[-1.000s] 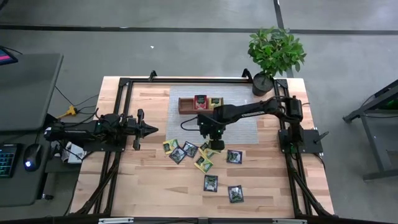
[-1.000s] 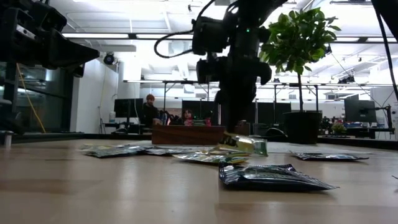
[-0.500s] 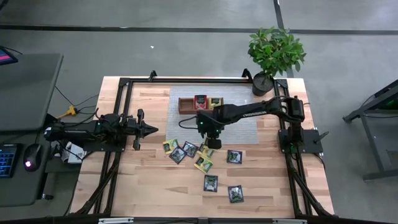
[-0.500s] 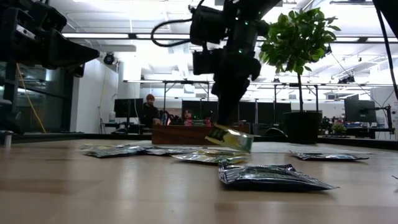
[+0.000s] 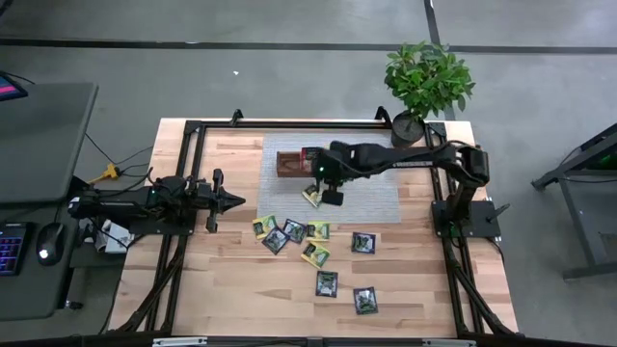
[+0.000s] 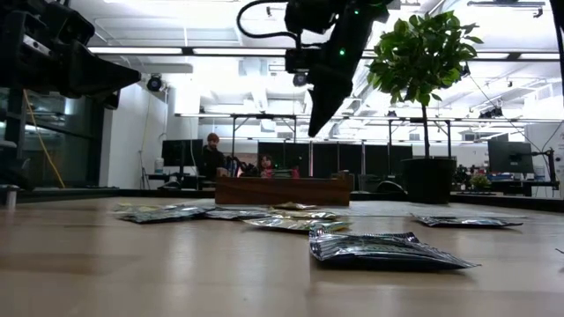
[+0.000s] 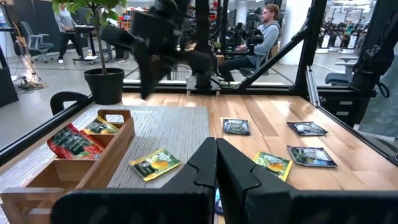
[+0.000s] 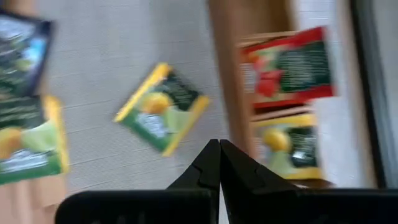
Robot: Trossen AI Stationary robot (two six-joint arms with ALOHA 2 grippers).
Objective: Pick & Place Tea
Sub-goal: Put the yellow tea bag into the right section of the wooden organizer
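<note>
Yellow packet (image 5: pixel 311 196), held by R gripper (image 8: pixel 219 146) a sec ago, now lies on mat (image 5: pixel 376 198) just beside tray (image 5: pixel 287 166), not in it. R gripper raised over it, fingers together, empty, so prob. needs re-pick. L gripper (image 5: pixel 236 200) waits at table's left, fingers together.

The light is bright and even, and it comes from long ceiling lamps (image 6: pixel 220 51) above the table (image 5: pixel 231 280); seen from table height they glare white. Under these lamps the right arm (image 6: pixel 339 53) and the plant (image 6: pixel 423 62) show as dark shapes against the bright room. From above, shadows on the table are soft and short. The right wrist view is blurred by motion: the red packet (image 8: pixel 287 65) and the yellow-green packet (image 8: pixel 161 109) near it are smeared. In the left wrist view the other arm (image 7: pixel 155 43) is blurred.
</note>
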